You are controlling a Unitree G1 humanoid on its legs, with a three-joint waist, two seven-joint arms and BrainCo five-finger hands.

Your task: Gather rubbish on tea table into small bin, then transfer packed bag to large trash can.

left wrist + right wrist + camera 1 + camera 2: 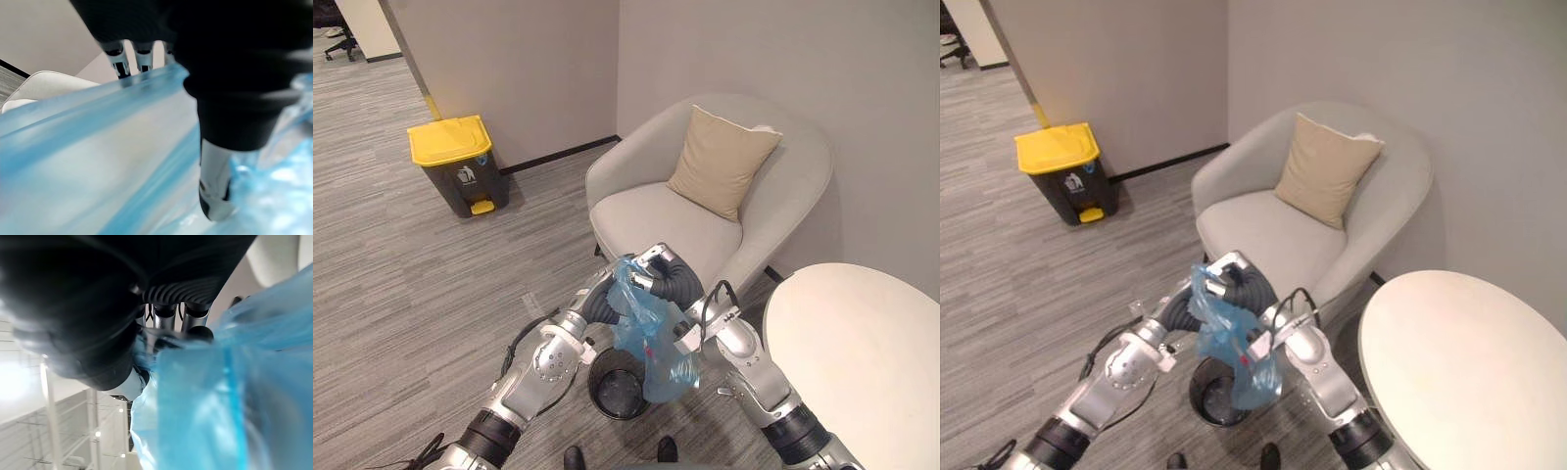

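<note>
A blue plastic bag (pixel 651 343) with rubbish in its bottom hangs just above the small black bin (pixel 619 389), which stands on the carpet between my arms. My left hand (pixel 607 304) is open at the bag's top edge, its thumb (pixel 215 186) in front of the film and its fingers behind it. My right hand (pixel 656 259) grips the same gathered top from the other side, with its fingers (pixel 166 316) curled over the plastic. The large grey trash can (pixel 458 162) with a yellow lid stands far off at the wall, upper left. Its lid is down.
The round white tea table (pixel 862 352) is at my right. A light grey armchair (pixel 646 220) with a beige cushion (pixel 720 162) stands straight ahead, close behind the bag. Open grey carpet (pixel 431 284) lies between me and the trash can.
</note>
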